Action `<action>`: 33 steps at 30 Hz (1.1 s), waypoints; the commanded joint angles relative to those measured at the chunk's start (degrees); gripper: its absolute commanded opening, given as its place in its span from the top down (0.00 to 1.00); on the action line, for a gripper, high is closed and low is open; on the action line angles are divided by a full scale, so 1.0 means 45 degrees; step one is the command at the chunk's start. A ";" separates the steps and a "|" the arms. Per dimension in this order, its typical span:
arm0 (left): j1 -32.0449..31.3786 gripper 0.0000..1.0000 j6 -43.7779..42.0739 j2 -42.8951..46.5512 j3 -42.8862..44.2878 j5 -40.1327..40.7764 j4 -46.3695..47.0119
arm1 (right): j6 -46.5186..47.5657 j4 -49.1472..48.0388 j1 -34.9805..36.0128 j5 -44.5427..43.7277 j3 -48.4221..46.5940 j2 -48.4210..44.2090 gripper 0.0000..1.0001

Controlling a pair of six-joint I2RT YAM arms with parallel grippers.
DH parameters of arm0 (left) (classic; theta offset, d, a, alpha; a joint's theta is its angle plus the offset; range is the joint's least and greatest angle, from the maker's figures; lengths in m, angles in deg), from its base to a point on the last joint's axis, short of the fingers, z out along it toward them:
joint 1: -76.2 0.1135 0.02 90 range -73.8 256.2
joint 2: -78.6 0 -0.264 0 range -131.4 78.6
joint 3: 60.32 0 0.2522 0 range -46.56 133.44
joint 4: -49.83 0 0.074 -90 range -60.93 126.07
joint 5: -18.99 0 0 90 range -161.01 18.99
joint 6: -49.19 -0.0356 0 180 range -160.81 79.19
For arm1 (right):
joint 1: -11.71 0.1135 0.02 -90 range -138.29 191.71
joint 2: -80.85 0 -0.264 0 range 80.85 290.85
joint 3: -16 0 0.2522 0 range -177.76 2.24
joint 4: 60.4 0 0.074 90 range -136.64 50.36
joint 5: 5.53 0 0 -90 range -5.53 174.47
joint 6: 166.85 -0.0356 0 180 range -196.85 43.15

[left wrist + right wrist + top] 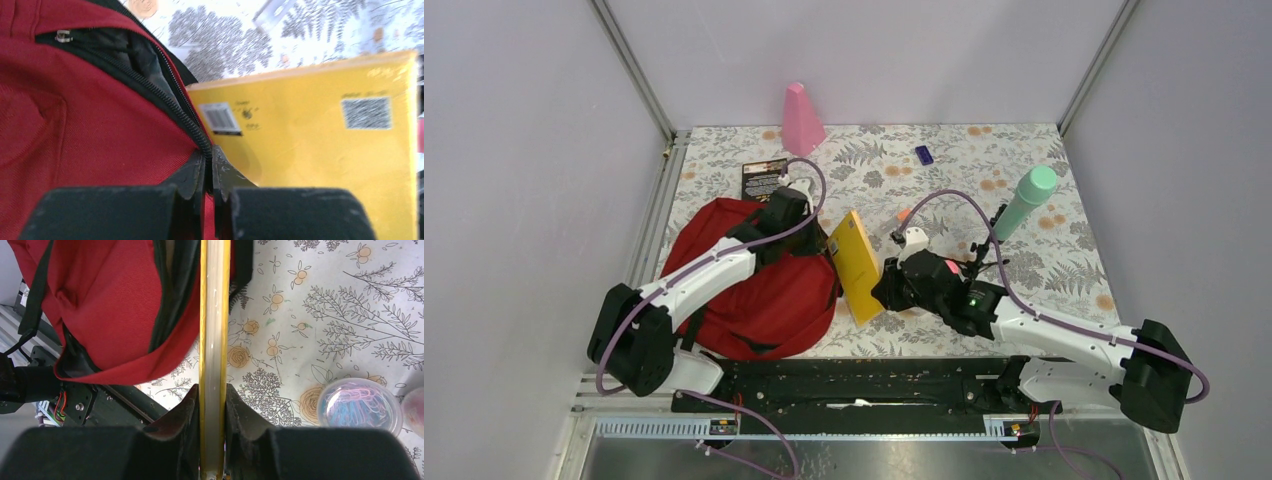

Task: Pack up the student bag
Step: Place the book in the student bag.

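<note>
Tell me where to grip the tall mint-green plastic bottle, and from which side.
Take the tall mint-green plastic bottle around its straight cylindrical body, just below the rounded cap, coming in level from the near side. It seems to stand upright, so the fingers can close across its round wall.

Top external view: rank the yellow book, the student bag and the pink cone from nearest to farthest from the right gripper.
1. yellow book: clamped in the right gripper, standing on edge just to its left.
2. student bag: farther left, just beyond the book.
3. pink cone: far back, left of centre.
</note>
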 commanded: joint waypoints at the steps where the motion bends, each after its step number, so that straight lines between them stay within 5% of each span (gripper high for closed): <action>1: -0.0133 1.00 -0.0226 -0.0246 0.1439 -0.0940 0.1438 | -0.0029 -0.1191 -0.0093 -0.0715 -0.0176 -0.0808 1.00; 3: -0.0133 0.99 -0.0650 0.0003 0.1515 -0.0232 0.1100 | -0.0166 -0.1198 -0.0092 -0.0795 -0.0106 -0.0880 1.00; 8: -0.0152 0.45 -0.1243 0.0893 0.1050 0.0235 0.0664 | -0.0441 -0.1195 -0.0087 -0.0863 -0.0107 -0.1120 1.00; 11: -0.0310 0.28 -0.1023 0.1521 0.0342 0.0443 0.0743 | -0.0507 -0.1211 -0.0092 -0.0817 -0.0166 -0.1450 1.00; 21: -0.1494 0.22 -0.0078 0.3384 -0.2317 -0.0918 0.2434 | -0.0499 -0.1096 -0.0089 -0.0756 -0.0435 -0.1902 1.00; 33: -0.2065 0.28 0.0444 0.3669 -0.3437 -0.0519 0.2952 | -0.0661 -0.1198 -0.0082 -0.0595 -0.0639 -0.1510 1.00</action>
